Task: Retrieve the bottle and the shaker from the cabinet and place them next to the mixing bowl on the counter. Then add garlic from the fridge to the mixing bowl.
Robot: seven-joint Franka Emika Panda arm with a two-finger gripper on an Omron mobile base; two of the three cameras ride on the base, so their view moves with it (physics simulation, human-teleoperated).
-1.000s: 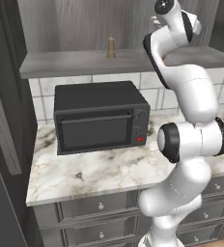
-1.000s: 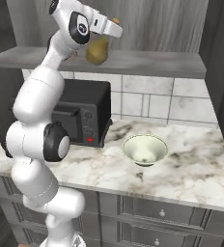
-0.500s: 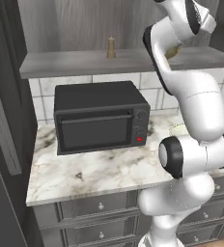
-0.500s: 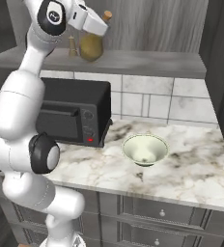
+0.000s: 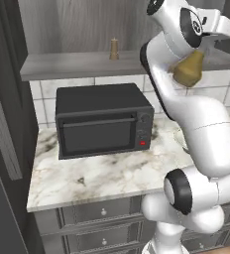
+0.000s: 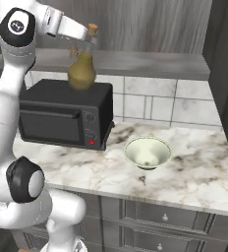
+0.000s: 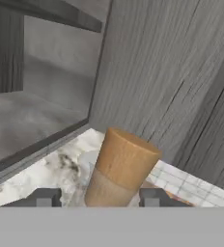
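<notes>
Gripper: the gripper [image 6: 89, 40] sits in the upper left of the right base view and the upper right of the left base view, raised in front of the open cabinet; its jaws are clamped on the neck of the bottle, one fingertip [image 7: 46, 197] on each side of the neck in the hand view.
Bottle: the bottle [image 6: 82, 70] is a round-bellied olive-yellow flask with a tan cork stopper; it hangs below the gripper, clear of every surface, in the air above the microwave's right end in the right base view. In the left base view it shows at the upper right, partly behind the arm [image 5: 189, 72]. In the hand view its cork fills the lower centre [image 7: 126, 164].
Shaker: the shaker [image 5: 114, 49] is a small tan piece standing upright on the cabinet shelf, upper centre of the left base view, well apart from the bottle.
Cabinet shelf: the grey shelf [image 6: 150, 64] runs across the upper part of both base views, above the tiled wall.
Mixing bowl: the pale mixing bowl [image 6: 147, 152] sits on the counter just right of the microwave, centre of the right base view, and holds nothing that can be seen.
Microwave: the black microwave [image 5: 103, 126] stands on the counter at centre left of the left base view, door shut.
Counter: the marble counter [image 6: 194, 167] spans the lower middle of both base views, with grey drawers [image 6: 160, 216] beneath it.
</notes>
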